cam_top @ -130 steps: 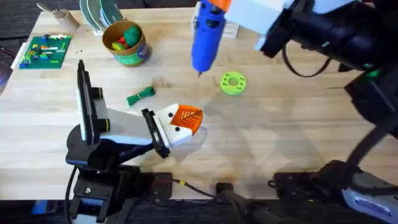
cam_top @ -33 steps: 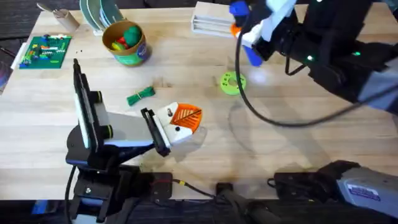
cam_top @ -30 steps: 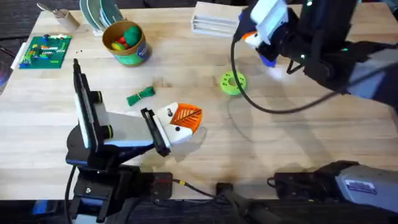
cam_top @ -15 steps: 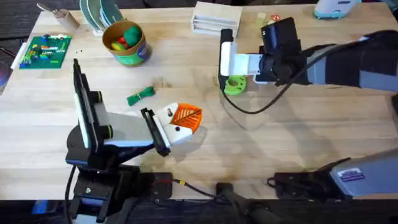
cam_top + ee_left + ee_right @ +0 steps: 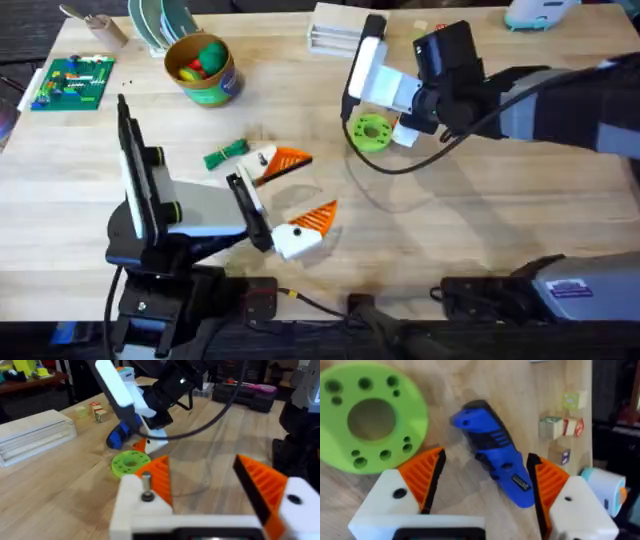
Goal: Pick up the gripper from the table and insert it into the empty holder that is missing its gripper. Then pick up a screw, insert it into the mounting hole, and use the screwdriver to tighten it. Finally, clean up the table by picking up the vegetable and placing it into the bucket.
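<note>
Toward the far right of the tabletop [image 5: 480,240], the right gripper [image 5: 482,482] hangs low with its orange-padded fingers [image 5: 425,477] spread wide and gripping nothing; the blue screwdriver [image 5: 495,460] lies on the wood in the gap between them, apart from both pads as far as the right wrist view shows. Just beside it sits a bright green ring-shaped disc [image 5: 371,132]. Near the front edge at the left, the left gripper [image 5: 292,190] is also wide open and empty: one white holder [image 5: 293,238] with its orange finger [image 5: 318,213] points toward the middle, the other orange finger [image 5: 285,160] lies farther back, and a screw head [image 5: 145,479] stands in the mount seen from the left wrist. The vegetable [image 5: 226,153] lies on the wood just beyond that farther finger. At the far left, the bucket [image 5: 204,70] stands upright with red, yellow and green items inside, stacked plates [image 5: 160,20] behind it and a green toy-brick baseplate [image 5: 70,80] by the left edge
</note>
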